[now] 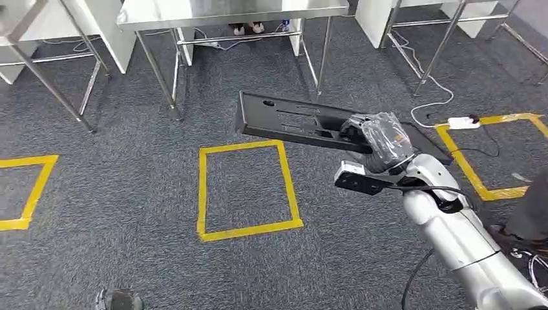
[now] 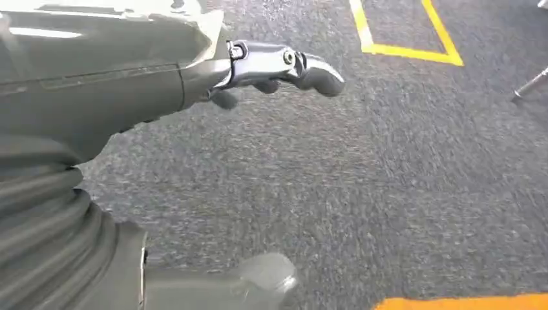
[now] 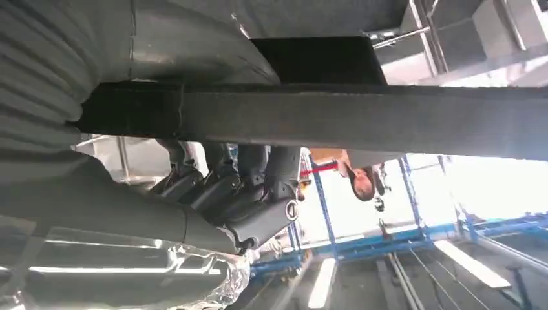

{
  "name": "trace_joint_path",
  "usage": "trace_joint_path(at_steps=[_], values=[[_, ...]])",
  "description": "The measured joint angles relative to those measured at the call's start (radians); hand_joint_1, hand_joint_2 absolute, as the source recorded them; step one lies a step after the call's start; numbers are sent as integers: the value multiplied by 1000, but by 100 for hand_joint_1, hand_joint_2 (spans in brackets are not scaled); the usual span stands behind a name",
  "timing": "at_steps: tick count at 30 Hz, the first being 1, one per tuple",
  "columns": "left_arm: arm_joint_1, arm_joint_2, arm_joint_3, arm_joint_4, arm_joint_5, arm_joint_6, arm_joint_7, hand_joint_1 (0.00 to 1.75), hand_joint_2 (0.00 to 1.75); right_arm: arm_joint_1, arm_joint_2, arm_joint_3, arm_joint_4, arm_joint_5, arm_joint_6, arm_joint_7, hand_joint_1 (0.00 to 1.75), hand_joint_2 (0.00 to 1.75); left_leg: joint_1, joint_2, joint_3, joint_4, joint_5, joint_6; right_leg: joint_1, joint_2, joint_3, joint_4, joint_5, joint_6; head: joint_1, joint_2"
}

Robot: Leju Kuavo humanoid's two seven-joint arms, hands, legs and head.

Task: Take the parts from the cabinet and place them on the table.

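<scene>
A long flat black plastic part hangs level above the grey carpet, reaching left from my right hand, which grips it right of its middle. In the right wrist view the same part crosses the picture as a dark bar, with the fingers curled under it. My left hand hangs over the carpet in the left wrist view, its fingers stretched out and nothing in them. A steel table stands ahead at the far side.
Yellow tape squares mark the carpet below the part, with others at left and right. A white power strip and cable lie at right. More table legs stand at left. Someone's shoes show under the table.
</scene>
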Motion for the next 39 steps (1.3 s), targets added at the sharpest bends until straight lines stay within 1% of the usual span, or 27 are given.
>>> trace_joint_path(at_steps=[1,2,3,4,5,7,8,9,10,11,12,13,16,17,18,19,21,22,23,24,26,27,28,29,30,31,39], values=[[1,3,-1,0,0,0,0,0,175,0,3,0,0,0,-2,-1,147,175,1,-7,-2,1,-2,-4,-10,-9,3,-4,3,-7,-1,0],[2,3,-3,0,0,0,0,0,175,-2,4,-1,0,0,-7,-1,147,175,0,25,-6,16,-14,-8,-10,-17,7,-6,3,-11,-1,0],[0,4,-6,0,0,0,0,0,175,-1,4,-3,0,0,-10,-1,147,175,-3,70,-22,53,-39,-13,-9,-25,9,-6,2,-26,-13,0],[-3,6,-6,0,0,0,0,0,175,-1,3,-5,1,0,-13,-2,147,175,-1,103,-60,130,-80,-19,-6,-32,10,-6,0,-30,-12,0],[-5,8,-7,0,0,0,0,0,175,-1,3,-5,3,0,-13,-2,147,175,2,120,-103,214,-116,-22,-2,-42,10,-6,-1,-31,-11,0],[-4,6,-8,0,0,-1,0,0,175,4,3,-5,7,0,-13,-2,147,175,4,129,-160,318,-143,-24,0,-60,10,-6,-3,-34,-12,0],[-4,5,-8,1,0,-1,0,0,175,6,3,-4,9,2,-13,-2,147,175,4,129,-158,305,-123,-24,1,-69,11,-6,-5,-36,-11,0],[-4,6,-8,1,0,-1,0,0,175,7,4,-4,11,3,-14,-2,147,175,4,130,-134,253,-87,-21,2,-79,13,-6,-6,-36,-12,0],[-5,7,-8,1,0,-1,0,0,175,6,5,-4,12,4,-14,-3,147,175,2,138,-88,166,-41,-15,3,-86,16,-6,-8,-38,-11,0],[-6,9,-8,2,2,0,0,0,175,4,6,-5,13,6,-16,-4,147,175,-3,168,-38,75,-4,-5,5,-94,19,-6,-10,-36,-13,0],[-9,10,-8,2,3,0,0,0,175,3,6,-5,14,6,-17,-5,147,175,-12,218,-8,19,-5,5,11,-102,22,-6,-14,-31,-12,0],[-14,10,-9,2,5,0,0,0,175,1,5,-6,16,6,-20,-6,147,175,-16,207,-7,15,-8,7,20,-109,21,-6,-18,-25,-10,0],[-13,11,-8,3,13,1,0,0,175,-3,11,-7,22,9,-21,-12,147,175,-19,169,-8,8,-6,16,24,-144,34,-14,-24,-14,-10,0],[-12,10,-8,3,13,1,0,0,175,-4,10,-9,23,10,-22,-13,147,175,-3,160,7,-8,3,24,28,-135,25,-5,-32,-8,-9,0],[-14,8,-9,3,13,2,0,0,175,-5,11,-10,25,9,-22,-14,147,175,-7,149,10,-13,6,28,21,-90,20,26,-47,-8,-6,0],[-17,9,-9,4,13,1,0,0,175,-8,10,-13,26,8,-26,-16,147,175,-6,140,9,-12,8,33,18,-58,-11,89,-75,-14,-7,0],[-18,9,-9,5,15,2,0,0,175,-8,9,-10,35,9,-26,-20,147,175,-5,112,9,-12,7,34,13,-34,-100,254,-135,-18,-3,0],[-17,8,-11,6,17,2,0,0,175,-6,8,-8,40,9,-25,-20,147,175,-5,97,9,-12,7,34,12,-32,-129,303,-143,-12,-3,0],[-16,7,-13,7,19,2,0,0,175,-5,8,-7,45,8,-26,-21,147,175,-5,82,9,-11,7,34,12,-31,-134,295,-129,-4,-3,0],[-16,7,-15,8,19,2,0,0,175,-6,9,-6,46,8,-26,-21,147,175,-4,69,9,-10,7,33,9,-31,-115,245,-99,7,-2,0],[-16,6,-18,8,21,2,0,0,175,-9,10,-5,50,8,-26,-21,147,175,0,48,9,-1,3,27,-2,-16,-35,61,-15,30,-2,0],[-16,7,-19,9,21,2,0,0,175,-10,10,-4,51,6,-26,-22,147,175,-1,38,4,4,-1,20,-10,5,-13,4,-2,33,1,0],[-15,8,-21,9,21,1,0,0,175,-12,10,-3,53,4,-27,-22,147,175,-6,32,0,13,-5,14,1,2,-5,1,1,18,0,0],[-14,9,-22,9,21,1,0,0,175,-11,12,-3,53,4,-27,-22,147,175,-7,28,-3,10,-4,10,1,-2,-7,1,0,7,-2,0],[-13,10,-23,10,21,1,0,0,175,-11,13,-2,54,4,-27,-22,147,175,-7,29,-6,13,-6,21,-6,-2,-7,-1,3,3,-2,0],[-12,10,-23,11,21,0,0,0,175,-13,14,-2,55,3,-27,-22,147,175,-7,30,-7,12,-2,31,-3,-2,-7,-1,3,2,-3,0],[-16,11,-23,23,34,-20,0,0,175,-14,13,3,62,3,-29,-22,147,175,-6,44,3,2,-2,31,3,8,-8,0,4,-3,-2,0]])
